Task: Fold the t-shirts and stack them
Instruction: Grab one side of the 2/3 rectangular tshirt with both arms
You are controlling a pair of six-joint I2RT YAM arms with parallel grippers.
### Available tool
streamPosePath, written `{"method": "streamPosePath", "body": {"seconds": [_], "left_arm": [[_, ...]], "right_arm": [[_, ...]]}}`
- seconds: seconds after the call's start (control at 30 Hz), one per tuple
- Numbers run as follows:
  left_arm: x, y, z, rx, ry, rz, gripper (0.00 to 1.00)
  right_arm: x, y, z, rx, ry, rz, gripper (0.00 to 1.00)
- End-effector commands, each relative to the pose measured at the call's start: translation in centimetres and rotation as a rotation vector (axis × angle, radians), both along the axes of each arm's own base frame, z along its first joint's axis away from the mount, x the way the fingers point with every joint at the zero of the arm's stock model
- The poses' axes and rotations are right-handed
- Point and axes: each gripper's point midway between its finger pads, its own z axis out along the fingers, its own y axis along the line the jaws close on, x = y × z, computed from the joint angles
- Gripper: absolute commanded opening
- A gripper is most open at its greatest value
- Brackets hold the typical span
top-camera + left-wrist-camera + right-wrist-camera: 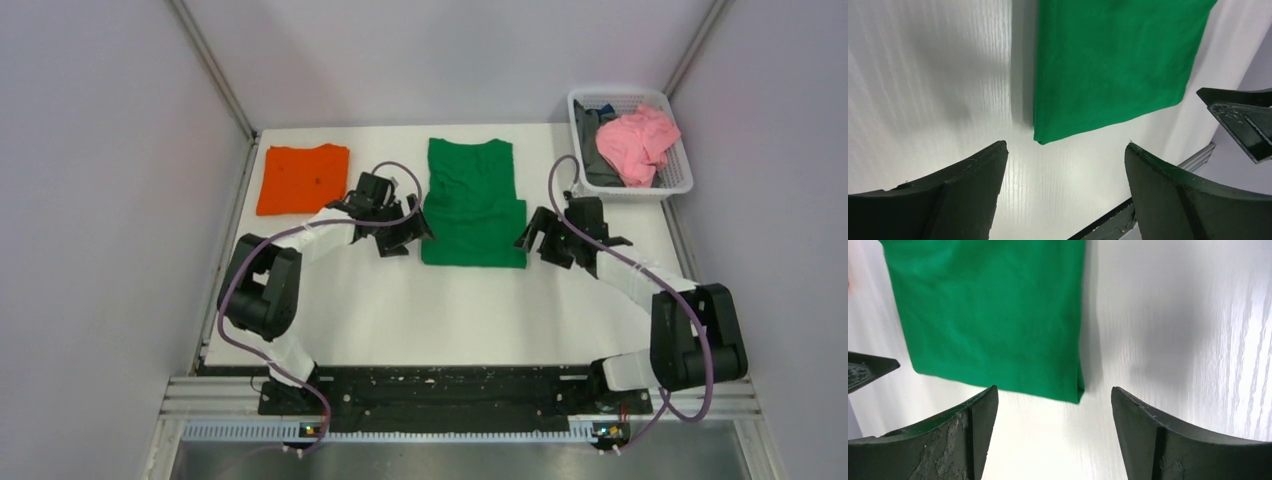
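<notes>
Cloth folded flat: green t-shirt a creased rectangle, orange t-shirt seemingly square

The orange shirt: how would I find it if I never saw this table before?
Find the white table and look at its far left corner. The orange t-shirt lies there, folded flat into a square. It is the only orange thing: the green t-shirt is in the middle, and the pink cloth sits in the basket on the right.
</notes>
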Motion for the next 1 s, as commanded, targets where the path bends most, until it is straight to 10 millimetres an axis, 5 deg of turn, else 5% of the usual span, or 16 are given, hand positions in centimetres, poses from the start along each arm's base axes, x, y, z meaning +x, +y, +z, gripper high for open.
{"method": "streamPosePath", "body": {"seconds": [0.0, 0.47, 0.77, 0.83, 0.97], "left_arm": [[-1.1, -1.2, -2.2, -0.016, 0.029, 0.005, 0.86], [-1.9, -2.7, -6.5, 0.014, 0.149, -0.018, 0.39], [-1.4, -2.7, -7.9, 0.049, 0.169, -0.023, 0.11], [-1.1, -2.8, -8.1, 0.053, 0.169, -0.027, 0.0], [-1.7, -2.7, -7.9, 0.04, 0.163, -0.033, 0.0]], "right_arm": [[-1.5, 0.3, 0.1, 0.037, -0.017, 0.009, 0.81], [-2.4, 0.4, -4.0, 0.05, 0.094, -0.008, 0.46], [-2.7, 0.4, -5.8, 0.029, 0.146, 0.002, 0.39], [-2.8, 0.6, -6.1, 0.027, 0.155, 0.01, 0.33], [-3.4, 1.3, -6.4, 0.028, 0.182, 0.057, 0.08]]}}
